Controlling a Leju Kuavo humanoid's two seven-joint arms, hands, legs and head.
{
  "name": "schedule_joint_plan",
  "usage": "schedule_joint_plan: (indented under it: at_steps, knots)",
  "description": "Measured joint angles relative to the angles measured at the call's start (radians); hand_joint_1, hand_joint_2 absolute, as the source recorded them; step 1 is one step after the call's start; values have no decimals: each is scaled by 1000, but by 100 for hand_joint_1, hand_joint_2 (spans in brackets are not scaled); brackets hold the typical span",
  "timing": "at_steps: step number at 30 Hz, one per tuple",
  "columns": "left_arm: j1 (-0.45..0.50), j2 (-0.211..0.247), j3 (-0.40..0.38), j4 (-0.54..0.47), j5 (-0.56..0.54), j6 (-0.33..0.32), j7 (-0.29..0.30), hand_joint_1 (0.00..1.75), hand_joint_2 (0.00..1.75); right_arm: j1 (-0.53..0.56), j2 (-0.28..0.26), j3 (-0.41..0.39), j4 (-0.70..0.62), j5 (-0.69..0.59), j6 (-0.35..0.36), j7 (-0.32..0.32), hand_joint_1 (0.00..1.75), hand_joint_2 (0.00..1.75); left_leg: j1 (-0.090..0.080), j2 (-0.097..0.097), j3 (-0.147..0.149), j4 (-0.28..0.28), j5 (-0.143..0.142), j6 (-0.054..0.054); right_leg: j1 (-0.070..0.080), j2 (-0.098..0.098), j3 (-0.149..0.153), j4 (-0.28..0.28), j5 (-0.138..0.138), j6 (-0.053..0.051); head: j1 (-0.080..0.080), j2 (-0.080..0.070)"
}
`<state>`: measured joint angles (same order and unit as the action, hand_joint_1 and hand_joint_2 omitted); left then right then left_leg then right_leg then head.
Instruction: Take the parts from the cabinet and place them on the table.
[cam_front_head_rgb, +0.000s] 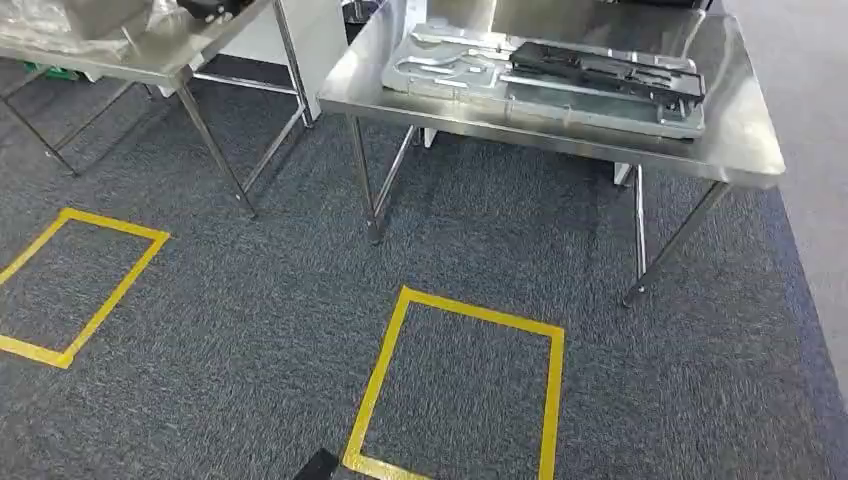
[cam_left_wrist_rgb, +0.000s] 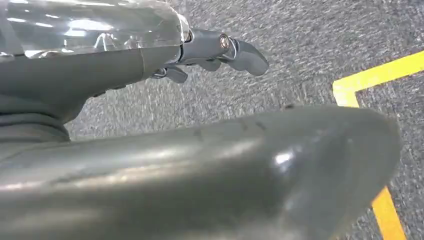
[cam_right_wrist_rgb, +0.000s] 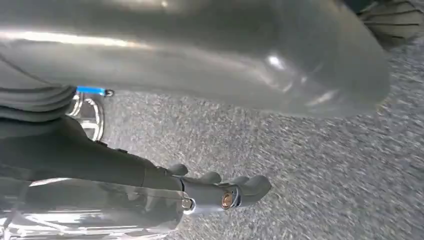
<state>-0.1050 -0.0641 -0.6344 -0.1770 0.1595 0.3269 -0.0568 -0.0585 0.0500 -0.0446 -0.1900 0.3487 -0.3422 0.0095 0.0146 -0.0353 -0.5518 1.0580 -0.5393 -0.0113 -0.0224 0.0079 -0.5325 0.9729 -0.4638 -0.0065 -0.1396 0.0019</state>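
Seen from the head: steel table (cam_front_head_rgb: 740, 150) ahead, legs planted on grey carpet (cam_front_head_rgb: 250, 300). On its top, towards the near edge, a wide silver pressed-metal panel (cam_front_head_rgb: 440, 75), shallow and tray-like, lying flat. Resting on that panel, on the half towards the table's right end, a long black part (cam_front_head_rgb: 600, 70), flat and running lengthwise along the panel. Nothing else made out inside the panel's recesses; too small to tell.

Left of the steel table and apart from it, a second steel table (cam_front_head_rgb: 180, 50) with crumpled clear plastic wrapping (cam_front_head_rgb: 60, 20) heaped on top; contents of the wrapping not readable.

On the carpet directly in front of the steel table, a yellow tape rectangle (cam_front_head_rgb: 390, 370); further left of the table, below the second one, another yellow tape outline (cam_front_head_rgb: 110, 290).

Left hand (cam_left_wrist_rgb: 200, 50), in its wrist view, hanging over carpet well short of the steel table, beside a corner of yellow tape: fingers reaching out loosely, slightly bent, gripping nothing. Right hand (cam_right_wrist_rgb: 200, 195), in its wrist view, likewise above bare carpet: fingers extended side by side with small gaps, nothing between them and the thumb. Neither touching the panel or the black part.
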Motion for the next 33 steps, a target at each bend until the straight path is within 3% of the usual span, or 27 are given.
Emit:
schedule_joint_plan:
  at_steps: [2, 3, 4, 5, 7, 8, 9, 10, 13, 14, 15, 16, 18, 19, 20, 22, 23, 24, 26, 28, 29, 30, 31, 33]
  knots:
    - [1, 0, 0, 0, 0, 0, -8, 0, 0, 5, 5, 0, 2, 2, 6, 7, 0, 0, 0, 19, -84, 175, -84, -4, 9, -27, -3, 1, -2, -6, 0, 0]
    - [3, 0, 0, 0, 0, 0, -10, 0, 0, 6, 7, 0, 2, 2, 8, 8, 0, 0, 0, 20, -114, 237, -102, -5, 13, -39, -4, 3, -3, -8, 0, 0]
    - [7, 0, 0, 0, -1, 0, -11, 0, 0, 7, 8, 0, 3, 2, 11, 8, 0, 0, 0, 22, -122, 255, -96, -5, 16, -50, -5, 5, -3, -9, 0, 0]
    - [11, 0, -1, 0, -3, 0, -12, 0, 0, 6, 12, 0, 3, 2, 16, 8, 0, 0, 0, 26, -102, 215, -62, -2, 19, -62, -5, 8, -5, -10, 0, 0]
    - [13, 0, -2, 0, -13, 0, -12, 0, 0, 5, 19, 0, 3, 4, 26, 8, 0, 0, -2, 46, -19, 49, 23, 7, 22, -82, -4, 15, -10, -8, 0, 0]
    - [11, 0, -2, 0, -14, 2, -12, 0, 0, 5, 21, 0, 3, 8, 31, 8, 0, 0, -6, 93, 25, -35, 50, 16, 24, -92, -4, 21, -13, -5, 0, 0]
    - [8, 0, -2, 0, -15, 3, -12, 0, 0, 6, 23, 0, 3, 10, 35, 8, 0, 0, -16, 115, 27, -53, 38, 22, 32, -99, -6, 28, -18, 2, 0, 0]
    - [7, 0, -2, 0, -14, 6, -12, 0, 0, 6, 23, 0, 3, 11, 39, 10, 0, 0, -15, 96, 25, -53, 44, 25, 30, -103, -7, 28, -17, 6, 0, 0]
    - [12, 3, -2, 0, -12, 8, -11, 0, 0, -1, 24, 0, 3, 17, 46, 18, 0, 0, -14, 69, 18, -60, 52, 37, 29, -131, -2, 27, -17, 19, 0, 0]
    - [11, 3, -2, 0, -12, 9, -11, 0, 0, 0, 24, 0, 3, 19, 47, 21, 0, 0, -7, 61, 23, -66, 62, 42, 20, -90, -6, 42, -30, 30, 1, 0]
    - [9, 4, -2, 0, -11, 10, -11, 0, 0, 2, 24, 0, 3, 22, 48, 24, 0, 0, -6, 51, 19, -67, 66, 46, 18, -46, -23, 73, -60, 36, 1, 0]
    - [5, 3, -2, 0, -11, 11, -11, 0, 0, 5, 24, 0, 3, 26, 53, 28, 0, 0, -5, 41, 14, -66, 68, 49, 14, -23, -56, 144, -108, 41, 1, 0]
    - [3, 0, -2, 0, -11, 9, -11, 0, 0, 6, 24, 0, 6, 29, 60, 40, 0, 0, -5, 20, 6, -66, 73, 50, 9, -11, -132, 306, -179, 48, 1, 0]
    - [5, 0, -2, 0, -10, 9, -11, 0, 0, 6, 23, 0, 7, 30, 63, 43, 0, 0, -5, 6, 4, -64, 74, 49, 8, -11, -147, 338, -178, 51, 1, 0]
    - [6, 0, -2, 0, -10, 8, -10, 0, 0, 6, 22, 0, 7, 32, 64, 46, 0, 0, -4, -6, 4, -63, 75, 47, 6, -11, -137, 317, -151, 52, 1, 0]
    - [9, -1, -2, 0, -10, 5, -9, 0, 0, 6, 16, 0, 8, 39, 69, 53, 0, 0, -4, -34, 5, -60, 75, 44, 0, 0, -62, 166, -57, 50, 1, 0]
    - [9, -2, -2, 0, -10, 4, -7, 0, 0, 6, 14, 1, 8, 43, 70, 53, 0, 0, -3, -46, 5, -58, 75, 39, -4, 28, -16, 70, -14, 48, 1, 0]
    - [9, -3, -2, 0, -10, 4, -7, 0, 0, 8, 11, 1, 9, 46, 72, 54, 0, 0, -7, -55, 0, -57, 75, 31, -4, 82, 1, 36, -32, 43, 1, 0]
    - [10, -4, -2, 0, -10, 5, -6, 0, 0, 7, 10, 2, 9, 47, 73, 54, 0, 0, -1, -73, -11, -55, 81, 18, 1, 66, -4, 30, -28, 34, 0, 0]
    - [18, -4, -2, 0, -10, 6, -5, 0, 0, 2, 8, 3, 9, 51, 74, 52, 0, 0, 2, -98, -17, -61, 87, 1, 5, 46, -2, 25, -25, 18, 0, 0]
    - [22, -4, -2, 1, -9, 6, -3, 0, 0, 2, 8, 5, 9, 58, 74, 51, 0, 0, 3, -70, -19, -50, 79, 1, -3, 27, 3, 14, -17, 6, 0, 0]
    - [23, -4, -2, 1, -5, 7, -3, 0, 0, 6, 8, 7, 9, 65, 74, 49, 0, 0, -3, -16, -36, -16, 52, 0, 0, 16, 5, 10, -17, -3, 0, 0]
    - [20, -4, -2, 1, 2, 8, -3, 0, 0, 9, 7, 11, 9, 69, 73, 46, 0, 0, -2, 5, -67, 45, 15, -1, 2, 1, 4, 10, -18, -8, 0, 0]
    - [20, -4, -2, 1, 9, 9, -5, 0, 0, 13, 4, 15, 10, 82, 73, 38, 0, 0, 0, 20, -136, 200, -55, -5, 9, -31, 3, 11, -20, -13, 0, 0]
